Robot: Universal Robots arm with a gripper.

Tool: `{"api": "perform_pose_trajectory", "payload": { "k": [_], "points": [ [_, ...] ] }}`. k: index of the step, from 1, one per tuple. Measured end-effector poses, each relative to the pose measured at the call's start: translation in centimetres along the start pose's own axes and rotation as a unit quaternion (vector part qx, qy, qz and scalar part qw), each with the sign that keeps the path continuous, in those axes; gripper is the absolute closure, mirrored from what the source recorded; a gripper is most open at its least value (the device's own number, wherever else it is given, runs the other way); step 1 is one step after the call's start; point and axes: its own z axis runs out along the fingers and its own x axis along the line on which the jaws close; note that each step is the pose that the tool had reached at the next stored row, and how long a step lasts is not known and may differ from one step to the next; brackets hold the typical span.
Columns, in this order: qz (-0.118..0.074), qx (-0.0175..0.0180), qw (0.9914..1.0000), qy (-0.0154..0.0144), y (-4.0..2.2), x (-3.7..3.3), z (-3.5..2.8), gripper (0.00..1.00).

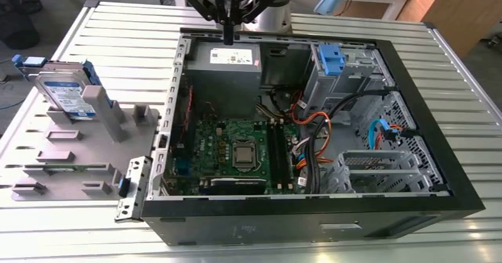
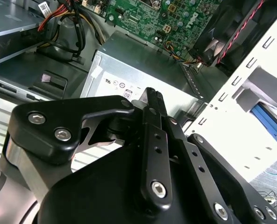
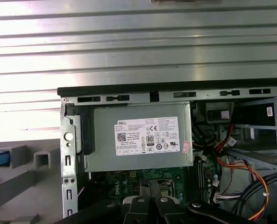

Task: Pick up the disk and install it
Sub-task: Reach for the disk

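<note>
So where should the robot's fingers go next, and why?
Probably sideways toward the exterior view's left, to the disk, which stands on the grey rack outside the computer case. The gripper hangs over the grey power-supply box, fingers shut and holding nothing, so it likely has to get above the disk first.

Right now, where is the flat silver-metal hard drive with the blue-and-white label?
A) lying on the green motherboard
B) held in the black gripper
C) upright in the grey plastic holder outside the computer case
C: the hard drive stands in the grey holder at the exterior view's left, outside the black computer case, and the gripper is over the grey power-supply box.
</note>
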Motion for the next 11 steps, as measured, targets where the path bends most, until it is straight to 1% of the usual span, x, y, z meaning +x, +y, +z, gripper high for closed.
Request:
{"api": "perform_pose_trajectory", "payload": {
  "k": [7,11],
  "points": [
    [0.000,0.0000,1.00000,0.0000,-0.01,0.17,-0.01,0.89],
    [0.000,0.0000,1.00000,0.0000,-0.03,0.43,-0.01,0.89]
  ]
}}
